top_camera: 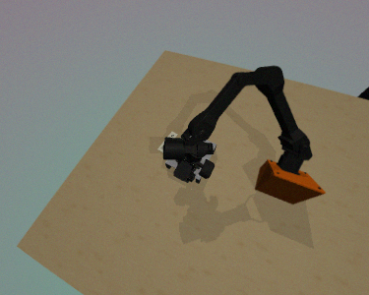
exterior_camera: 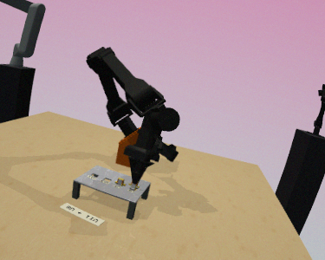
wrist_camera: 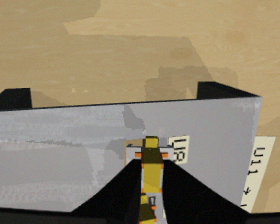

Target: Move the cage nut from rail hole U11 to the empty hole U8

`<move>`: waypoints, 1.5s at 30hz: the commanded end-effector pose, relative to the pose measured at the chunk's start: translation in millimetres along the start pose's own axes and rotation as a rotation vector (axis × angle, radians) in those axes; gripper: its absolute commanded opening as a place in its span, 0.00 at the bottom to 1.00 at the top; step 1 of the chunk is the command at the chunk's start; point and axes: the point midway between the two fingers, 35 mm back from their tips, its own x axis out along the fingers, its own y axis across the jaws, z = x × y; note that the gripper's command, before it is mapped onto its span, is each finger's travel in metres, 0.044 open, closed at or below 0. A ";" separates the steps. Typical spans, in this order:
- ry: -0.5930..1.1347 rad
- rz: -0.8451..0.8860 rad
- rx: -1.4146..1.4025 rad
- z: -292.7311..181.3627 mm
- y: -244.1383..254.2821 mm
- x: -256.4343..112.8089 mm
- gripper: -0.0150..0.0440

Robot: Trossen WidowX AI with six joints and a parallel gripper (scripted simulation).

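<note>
Now the gripper (top_camera: 198, 181) (exterior_camera: 135, 183) (wrist_camera: 151, 167) grips the cage nut (wrist_camera: 151, 172) beside the U8 label (wrist_camera: 179, 149), lower centre of the wrist frame!

Rail plate (exterior_camera: 112, 186) (wrist_camera: 60, 175): grey, paler streaks. Its legs (exterior_camera: 131, 210) (wrist_camera: 17, 98): black. Beside plate: cream label strip (exterior_camera: 81, 214) (wrist_camera: 257, 170), black lettering. Under plate: tan tabletop (top_camera: 110, 192) (exterior_camera: 28, 178) (wrist_camera: 240, 30), faint brown blotches.

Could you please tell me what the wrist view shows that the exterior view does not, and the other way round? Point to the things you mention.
Only wrist: a readable U8 label (wrist_camera: 179, 149) beside the held nut (wrist_camera: 152, 175).

Only exterior: the orange base (exterior_camera: 126, 151), two other arms (exterior_camera: 35, 26) (exterior_camera: 321, 108) on black pedestals (exterior_camera: 11, 95) (exterior_camera: 307, 173).

Both: the gripper (exterior_camera: 135, 184) (wrist_camera: 151, 167), the rail plate (exterior_camera: 86, 183) (wrist_camera: 220, 125), the paper strip (exterior_camera: 81, 214) (wrist_camera: 259, 164).
</note>
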 end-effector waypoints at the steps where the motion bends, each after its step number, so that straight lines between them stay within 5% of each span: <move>1: 0.005 -0.002 -0.005 -0.3 0.0 0.2 0.30; 45: 0.007 -0.036 -0.004 0.0 2.8 1.0 0.30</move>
